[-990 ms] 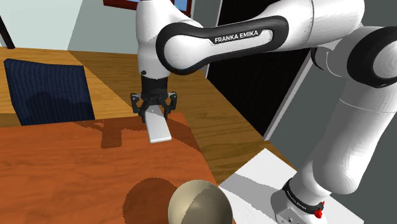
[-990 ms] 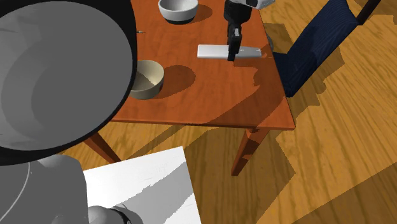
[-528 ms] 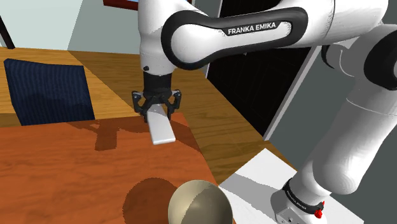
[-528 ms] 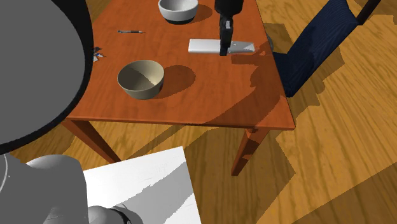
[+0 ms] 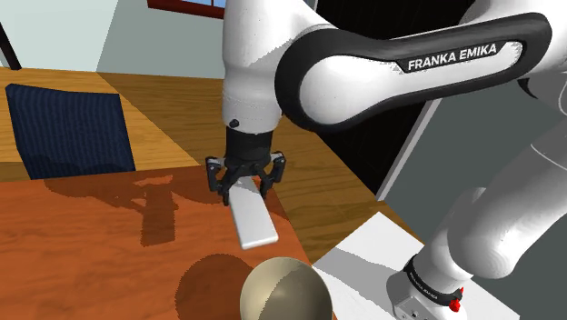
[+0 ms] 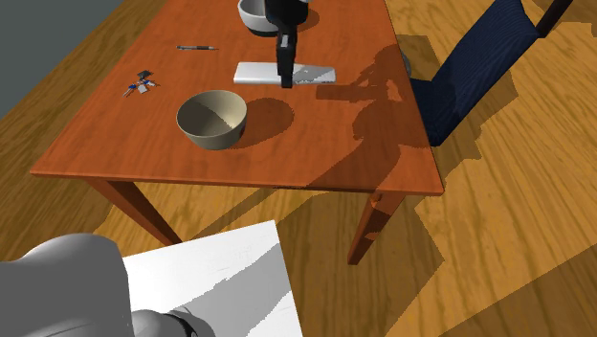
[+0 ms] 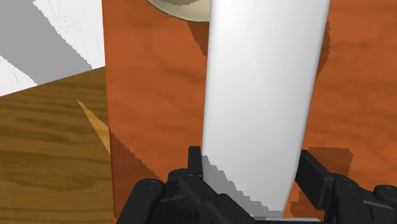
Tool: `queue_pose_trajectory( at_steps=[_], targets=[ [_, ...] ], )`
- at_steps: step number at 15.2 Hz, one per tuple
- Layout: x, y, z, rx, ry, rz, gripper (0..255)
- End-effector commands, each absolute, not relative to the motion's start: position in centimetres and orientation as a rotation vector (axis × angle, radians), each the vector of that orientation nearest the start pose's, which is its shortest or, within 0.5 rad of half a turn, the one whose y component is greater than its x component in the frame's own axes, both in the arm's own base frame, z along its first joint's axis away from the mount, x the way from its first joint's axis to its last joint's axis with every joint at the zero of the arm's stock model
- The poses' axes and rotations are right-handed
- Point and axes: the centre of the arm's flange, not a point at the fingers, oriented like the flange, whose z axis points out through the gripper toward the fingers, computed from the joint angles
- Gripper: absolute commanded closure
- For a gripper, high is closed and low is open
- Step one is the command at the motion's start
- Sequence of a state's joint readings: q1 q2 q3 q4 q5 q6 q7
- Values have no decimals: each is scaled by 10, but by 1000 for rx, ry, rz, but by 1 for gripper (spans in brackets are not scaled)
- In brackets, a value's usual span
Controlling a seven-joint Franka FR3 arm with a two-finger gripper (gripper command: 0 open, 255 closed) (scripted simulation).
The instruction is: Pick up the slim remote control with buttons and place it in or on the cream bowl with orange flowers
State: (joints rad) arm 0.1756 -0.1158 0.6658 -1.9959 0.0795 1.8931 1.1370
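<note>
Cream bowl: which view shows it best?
The second exterior view: the cream bowl sits whole on the table, its inside visible. The shoulder view crops it at the frame's edge; the wrist view catches a rim sliver past the remote.

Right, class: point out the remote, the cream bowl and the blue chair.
remote [image 5: 254,218], shoulder view, middle of its flat top face.
cream bowl [image 6: 211,140], second exterior view, outer wall.
blue chair [image 5: 68,127], shoulder view, backrest.
</note>
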Motion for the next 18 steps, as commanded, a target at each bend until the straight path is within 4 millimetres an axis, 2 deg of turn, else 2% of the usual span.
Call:
queue_pose_trajectory(
  at_steps=[1,12,18],
  targets=[
    [314,409,500,-3106,512,14,255],
    [167,426,501,-3106,512,14,255],
    [167,426,469,-3106,512,14,255]
  ],
)
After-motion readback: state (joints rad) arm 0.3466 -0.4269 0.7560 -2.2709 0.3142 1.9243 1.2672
